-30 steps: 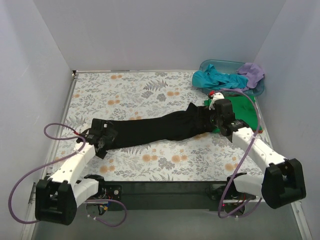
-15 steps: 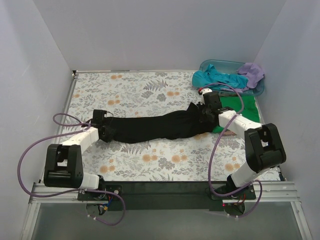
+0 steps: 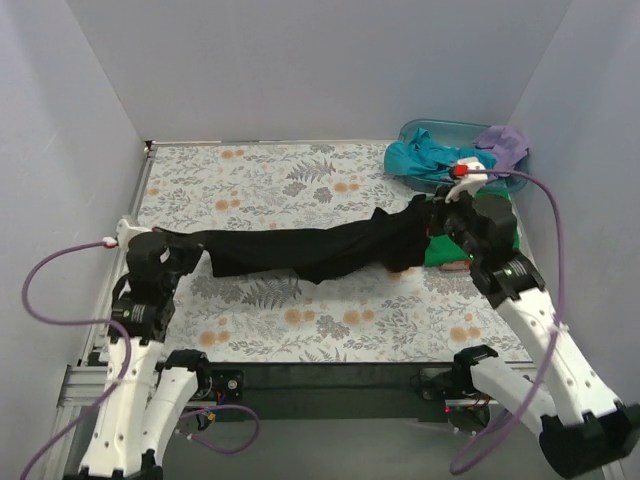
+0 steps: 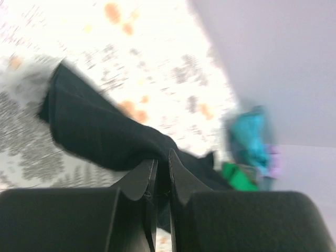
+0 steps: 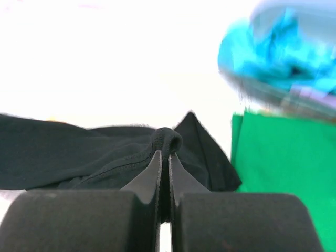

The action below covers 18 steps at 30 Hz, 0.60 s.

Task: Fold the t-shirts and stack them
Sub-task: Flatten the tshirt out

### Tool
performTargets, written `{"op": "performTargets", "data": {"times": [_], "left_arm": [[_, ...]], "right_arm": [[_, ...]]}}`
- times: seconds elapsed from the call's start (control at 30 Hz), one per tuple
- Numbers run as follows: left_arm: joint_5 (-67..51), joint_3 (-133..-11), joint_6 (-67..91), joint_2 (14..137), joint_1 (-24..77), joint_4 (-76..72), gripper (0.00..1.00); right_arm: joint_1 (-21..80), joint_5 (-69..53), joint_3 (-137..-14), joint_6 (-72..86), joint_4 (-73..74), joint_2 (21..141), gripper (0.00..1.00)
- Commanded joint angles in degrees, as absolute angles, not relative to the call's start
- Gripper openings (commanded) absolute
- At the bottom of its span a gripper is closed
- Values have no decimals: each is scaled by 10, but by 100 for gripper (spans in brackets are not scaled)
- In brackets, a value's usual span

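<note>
The black t-shirt hangs stretched in a long band between my two grippers, sagging over the floral table. My left gripper is shut on its left end; in the left wrist view the fingertips pinch black cloth. My right gripper is shut on its right end; the right wrist view has a fold of black fabric bulging above the closed tips. The bright green t-shirt lies flat under the right arm. A teal t-shirt and a lilac one spill from the tub.
A translucent blue tub stands in the back right corner. Pale walls close in the table on the left, back and right. The floral tabletop shows behind and in front of the black shirt.
Both grippers have shut on the ends of the black t-shirt. The arms have then risen, lifting it.
</note>
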State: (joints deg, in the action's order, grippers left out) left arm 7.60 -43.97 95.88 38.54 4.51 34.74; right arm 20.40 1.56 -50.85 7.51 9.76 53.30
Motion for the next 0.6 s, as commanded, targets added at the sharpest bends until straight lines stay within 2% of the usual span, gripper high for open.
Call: {"op": "performTargets", "data": {"times": [0.0,0.13,0.3,0.4,0.57], "left_arm": [[99,-512,955,326,45,438,0],[117,-639,945,292,46,511,0],[186,-803,940,303,46,557,0],[208,-840,924,337,46,542,0],[230,-825,921,438,46,521,0]], "right_arm": [[206,-25,-535,87,133,445,1],[206,-37,-612,85,182,341,1],[206,-63,-713,73,232,307,1],[206,-54,-755,73,236,314,1],[206,27,-764,78,234,371,1]]}}
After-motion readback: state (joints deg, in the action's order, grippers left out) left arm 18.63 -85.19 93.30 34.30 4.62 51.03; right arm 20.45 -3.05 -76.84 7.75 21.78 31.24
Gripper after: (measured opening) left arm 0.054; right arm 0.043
